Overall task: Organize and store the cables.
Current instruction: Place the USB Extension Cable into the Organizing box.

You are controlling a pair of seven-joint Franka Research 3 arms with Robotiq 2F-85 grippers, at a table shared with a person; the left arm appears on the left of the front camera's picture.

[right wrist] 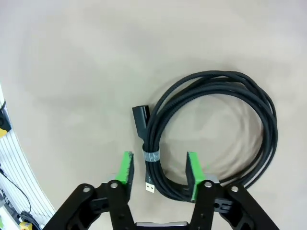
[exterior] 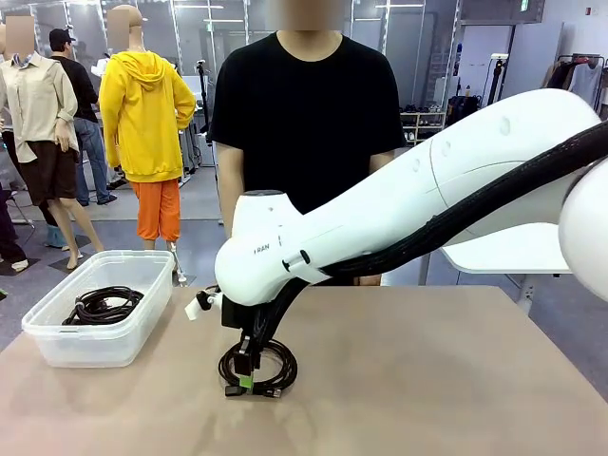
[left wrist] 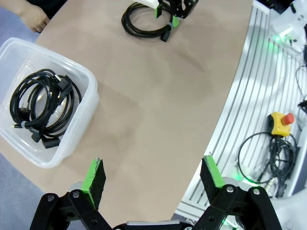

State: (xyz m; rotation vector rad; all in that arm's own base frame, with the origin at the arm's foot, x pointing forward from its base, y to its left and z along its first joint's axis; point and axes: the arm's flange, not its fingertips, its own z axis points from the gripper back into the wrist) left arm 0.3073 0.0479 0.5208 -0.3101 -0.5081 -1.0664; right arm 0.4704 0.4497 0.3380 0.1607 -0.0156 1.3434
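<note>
One black cable coil (exterior: 258, 366) (right wrist: 216, 129) lies flat on the tan table, left of the middle. My right gripper (exterior: 245, 375) (right wrist: 159, 170) stands low over its near edge, jaws partly apart. The coil's taped section and USB plug lie between the green pads (right wrist: 126, 168), and the pads do not press on the cord. More coiled cables (exterior: 103, 306) (left wrist: 41, 105) rest inside the clear plastic box (exterior: 57, 347) (left wrist: 81, 115) at the table's left. My left gripper (left wrist: 152, 177) hangs open and empty, high above the table's near side. From there I see the right gripper (left wrist: 165, 14) at the loose coil (left wrist: 144, 21).
A person in a black shirt (exterior: 304, 104) stands at the far edge, one hand (left wrist: 33, 17) resting near the box. Off the table's near side sit a yellow emergency-stop button (left wrist: 280, 122) and loose wires (left wrist: 268, 153). Bare tabletop (exterior: 446, 380) spreads to the right.
</note>
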